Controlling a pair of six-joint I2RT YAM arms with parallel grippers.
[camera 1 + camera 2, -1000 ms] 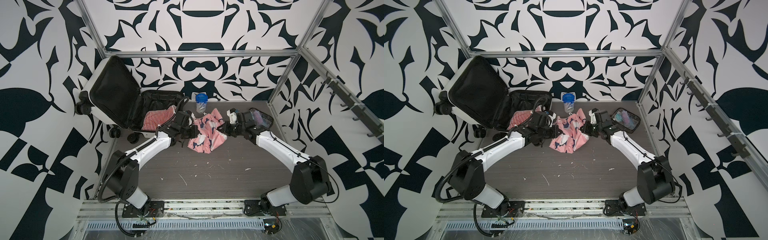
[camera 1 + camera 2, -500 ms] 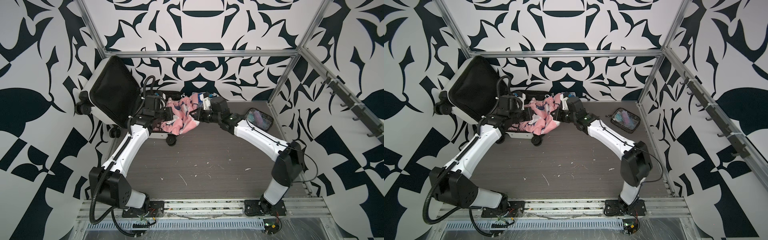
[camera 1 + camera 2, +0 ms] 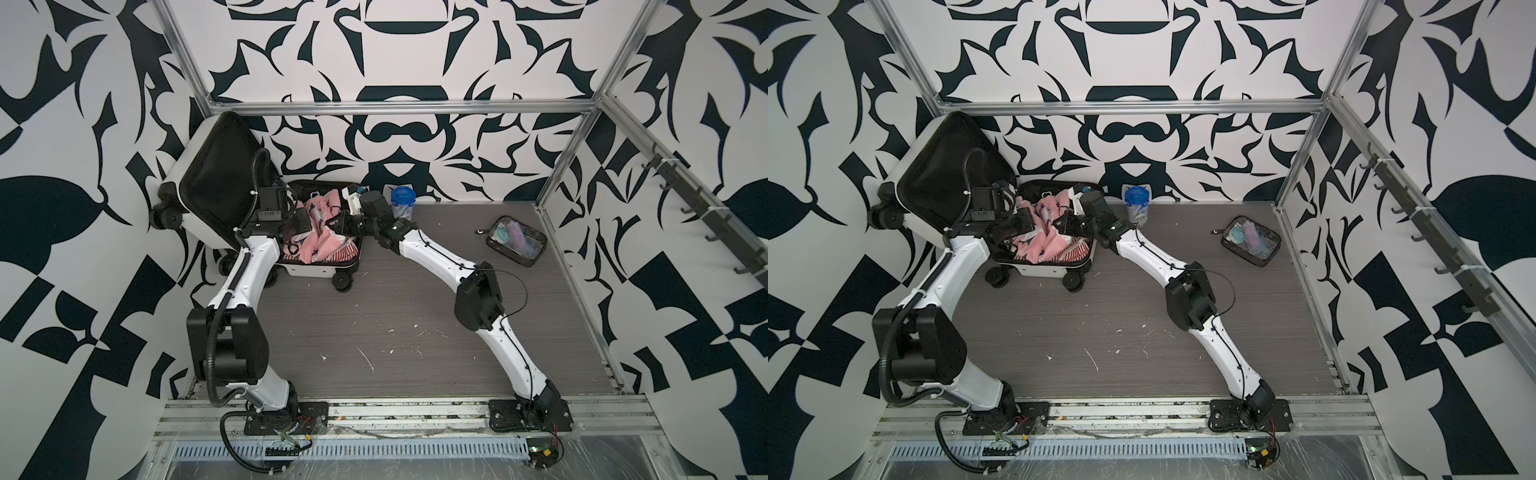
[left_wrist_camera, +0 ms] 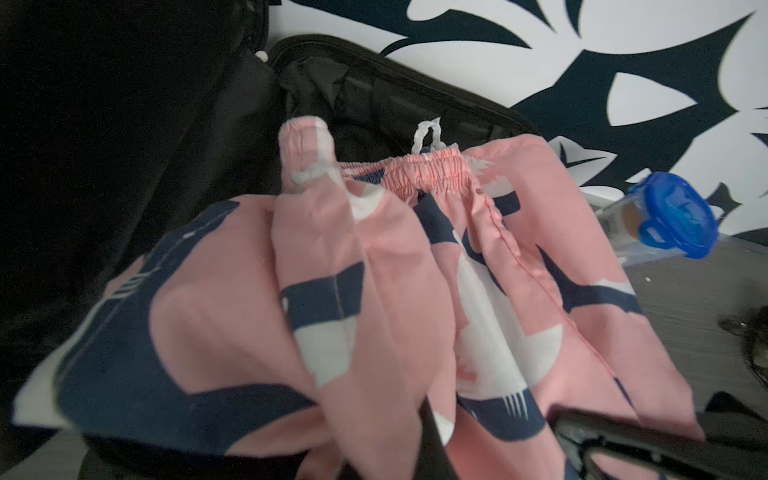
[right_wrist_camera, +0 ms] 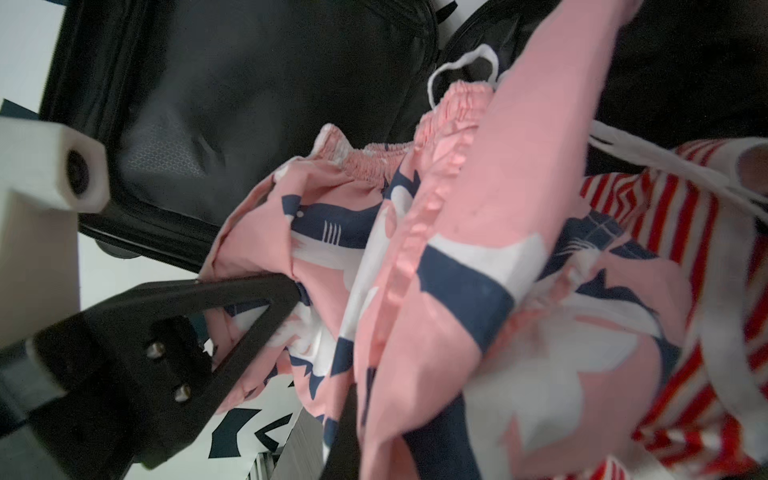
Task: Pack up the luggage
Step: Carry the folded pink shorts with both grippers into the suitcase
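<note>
Top views show our left tool and right tool pinching limp, light shorts at either side over the luggage, whose stiff wheeled shell, we judge, could roll.

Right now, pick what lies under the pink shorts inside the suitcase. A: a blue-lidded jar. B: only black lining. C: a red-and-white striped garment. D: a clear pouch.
C: a striped garment peeks out from beneath the pink shorts in the open suitcase, while the pouch and the jar sit outside it on the table.
</note>
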